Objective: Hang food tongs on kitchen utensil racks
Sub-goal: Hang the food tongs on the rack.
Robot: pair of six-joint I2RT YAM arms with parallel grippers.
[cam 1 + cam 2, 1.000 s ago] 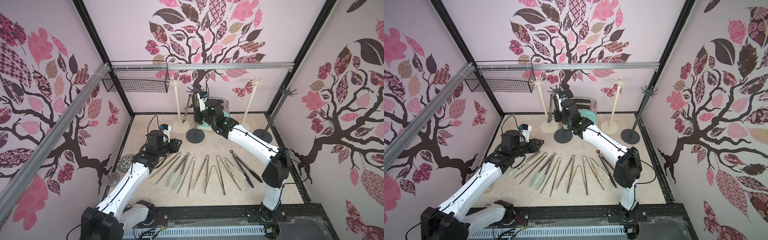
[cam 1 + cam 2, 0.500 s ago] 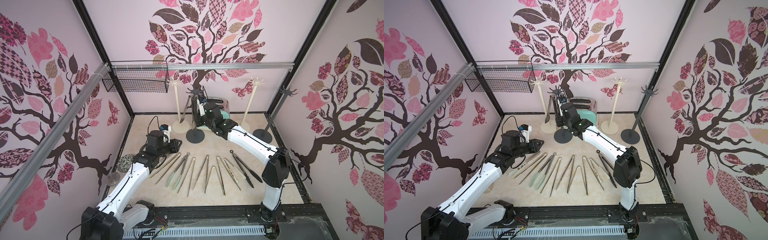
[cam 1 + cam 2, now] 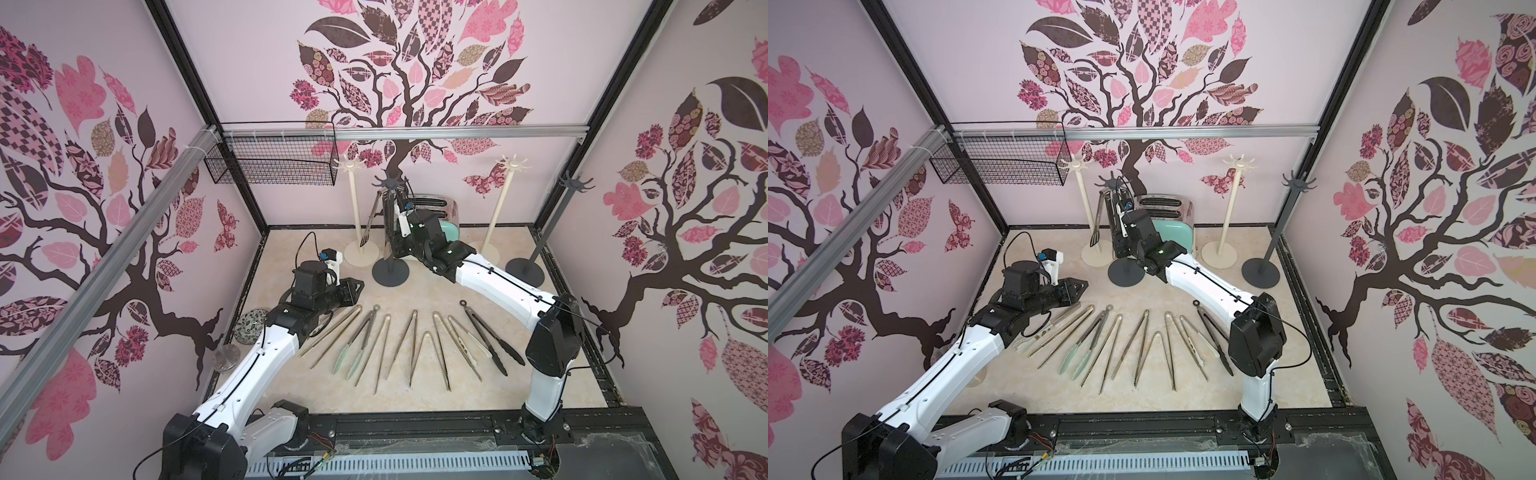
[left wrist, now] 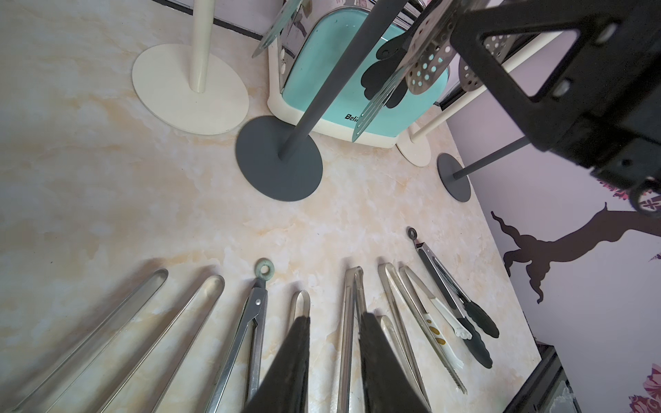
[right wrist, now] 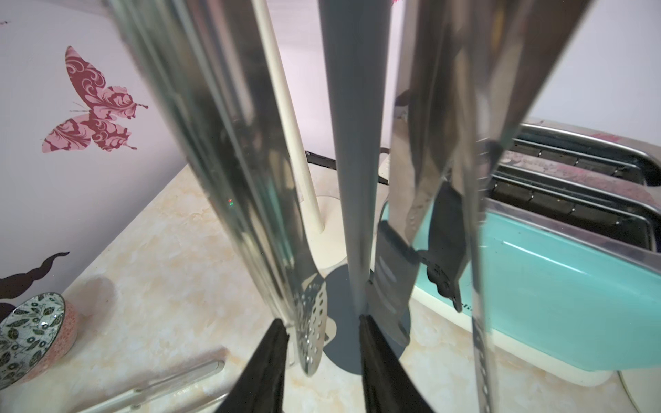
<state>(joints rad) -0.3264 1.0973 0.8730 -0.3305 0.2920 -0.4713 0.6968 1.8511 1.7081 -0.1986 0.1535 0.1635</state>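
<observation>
The left gripper [image 4: 334,318] hovers low on a bent arm, fingers spread and empty. The row of food tongs [image 3: 411,345] lies just under it, so I think picking one is next. The right gripper [image 5: 322,321], on a far-stretched arm, faces the dark grey rack [image 3: 390,272] with fingers parted. The hung tongs [image 5: 229,161] dangle just before them, apparently free of the grip.

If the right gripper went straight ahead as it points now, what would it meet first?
Probably the perforated tip of the hanging steel tongs, just ahead; the grey rack pole stands close beside it.
</observation>
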